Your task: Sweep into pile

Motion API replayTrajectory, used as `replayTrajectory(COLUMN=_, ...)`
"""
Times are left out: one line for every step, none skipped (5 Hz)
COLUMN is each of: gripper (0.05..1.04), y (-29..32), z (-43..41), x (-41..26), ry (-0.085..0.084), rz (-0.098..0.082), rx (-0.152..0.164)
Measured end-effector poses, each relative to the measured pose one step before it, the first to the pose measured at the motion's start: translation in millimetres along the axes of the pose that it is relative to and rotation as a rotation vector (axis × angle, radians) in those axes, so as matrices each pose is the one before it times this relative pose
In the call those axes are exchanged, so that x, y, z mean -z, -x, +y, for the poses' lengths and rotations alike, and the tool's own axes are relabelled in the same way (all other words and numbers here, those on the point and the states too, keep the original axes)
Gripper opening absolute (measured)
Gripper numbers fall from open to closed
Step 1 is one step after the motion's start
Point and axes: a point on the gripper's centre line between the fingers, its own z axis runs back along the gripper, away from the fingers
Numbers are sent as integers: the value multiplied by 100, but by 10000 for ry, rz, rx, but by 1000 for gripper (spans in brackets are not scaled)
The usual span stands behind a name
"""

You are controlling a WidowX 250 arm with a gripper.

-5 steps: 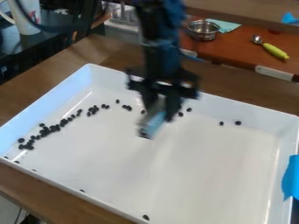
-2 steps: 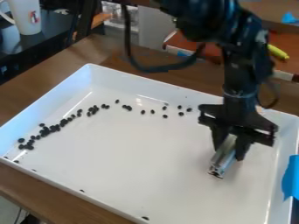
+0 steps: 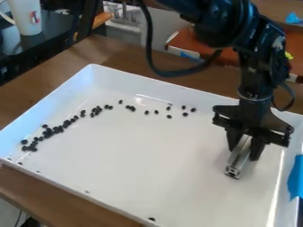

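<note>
Over the right part of the white tray [image 3: 136, 168], my black gripper [image 3: 245, 148] hangs pointing down, shut on a silvery metal bar [image 3: 238, 158]. The bar slants down and to the left, its lower end close to the tray floor; whether it touches is unclear. Small black beans [image 3: 56, 129] form a curved band from the tray's left corner toward the back. Several looser ones [image 3: 169, 116] lie in a thin scatter along the back, left of the gripper. A lone bean [image 3: 151, 219] sits by the front wall, with a few more along the front left edge.
High walls surround the tray on a brown wooden table [image 3: 89, 51]. Blue tape [image 3: 295, 177] covers part of the right wall. Behind stands a reddish-brown surface [image 3: 195, 42], partly hidden by the arm. A white mug [image 3: 25, 17] stands at the upper left.
The gripper has moved right and toward the front with the bar, most of the way before the middle frame. The tray and beans have shifted very slightly in view since then.
</note>
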Motion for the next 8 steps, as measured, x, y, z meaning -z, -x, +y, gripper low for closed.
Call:
replayTrajectory(gripper=380, y=-549, z=1102, x=29, ry=62, rz=-55, rx=-161)
replayTrajectory(gripper=379, y=69, z=1802, x=-183, ry=101, rz=47, rx=121)
replayTrajectory(gripper=379, y=727, z=3459, x=-623, ry=-122, rz=9, rx=-174)
replayTrajectory(gripper=380, y=839, z=1713, x=-232, ry=-44, rz=67, rx=78)
replayTrajectory(gripper=380, y=574, z=1937, x=-300, ry=19, rz=85, rx=-110)
replayTrajectory(gripper=380, y=-113, z=2417, x=-221, ry=-107, rz=-147, rx=-136)
replayTrajectory(gripper=379, y=-279, z=1526, x=-75, ry=-116, rz=-191, rx=-117)
replayTrajectory(gripper=379, y=-333, z=1719, x=149, ry=-61, rz=45, rx=-103)
